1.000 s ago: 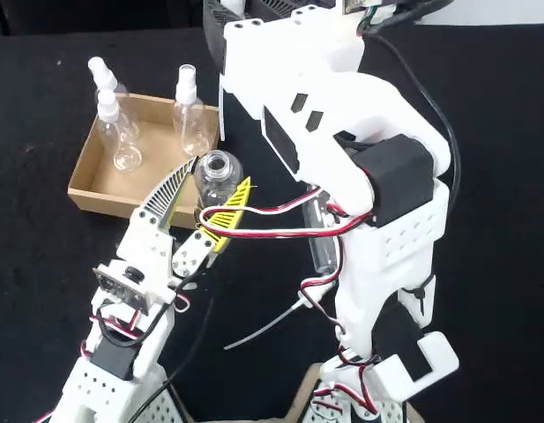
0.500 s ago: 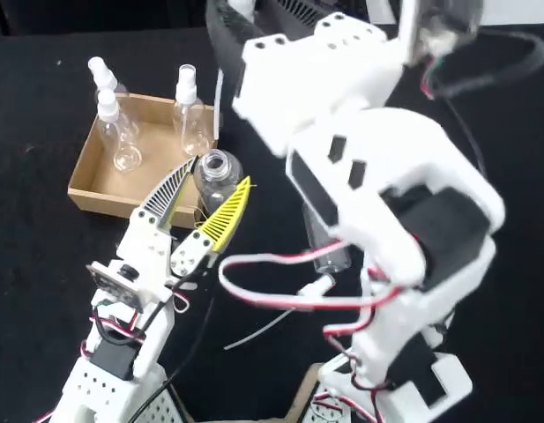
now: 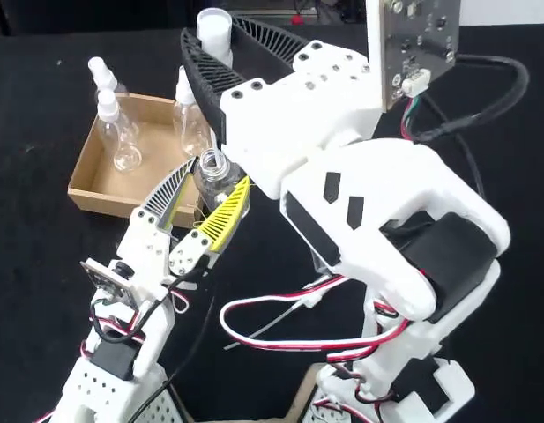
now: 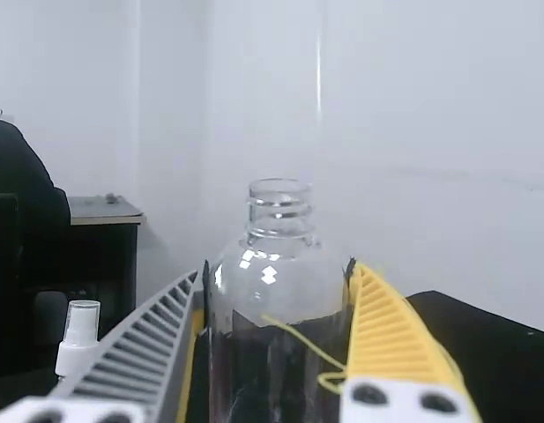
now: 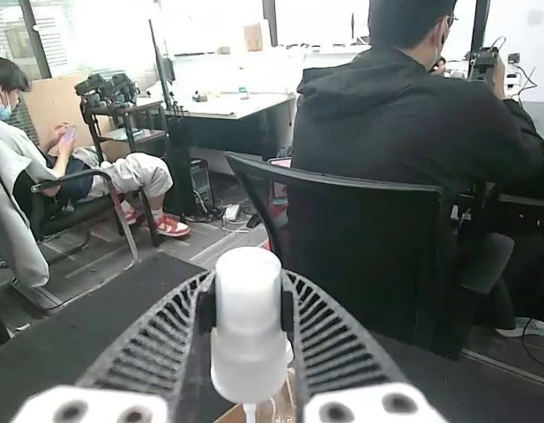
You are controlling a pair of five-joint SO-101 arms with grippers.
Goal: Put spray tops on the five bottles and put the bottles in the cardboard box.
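My left gripper (image 3: 204, 196) is shut on a clear, uncapped bottle (image 3: 216, 175), held upright just in front of the cardboard box (image 3: 88, 174). In the left wrist view the bottle (image 4: 277, 291) stands between the grey and yellow fingers, its threaded neck bare. My right gripper (image 3: 223, 35) is shut on a white spray top (image 3: 213, 26), raised high above the box's far side. In the right wrist view the spray top (image 5: 245, 322) sits pinched between the black ribbed fingers. Three capped bottles (image 3: 117, 132) stand in the box.
The right arm's big white body (image 3: 377, 238) covers the middle of the table. Red and white cables (image 3: 280, 326) and a thin white tube hang over the black cloth near the arm bases. Another spray top (image 4: 78, 335) appears beyond the grey finger.
The right arm has moved a little, bringing the spray top into full sight in the high view, still held high. The left gripper kept the bottle still.
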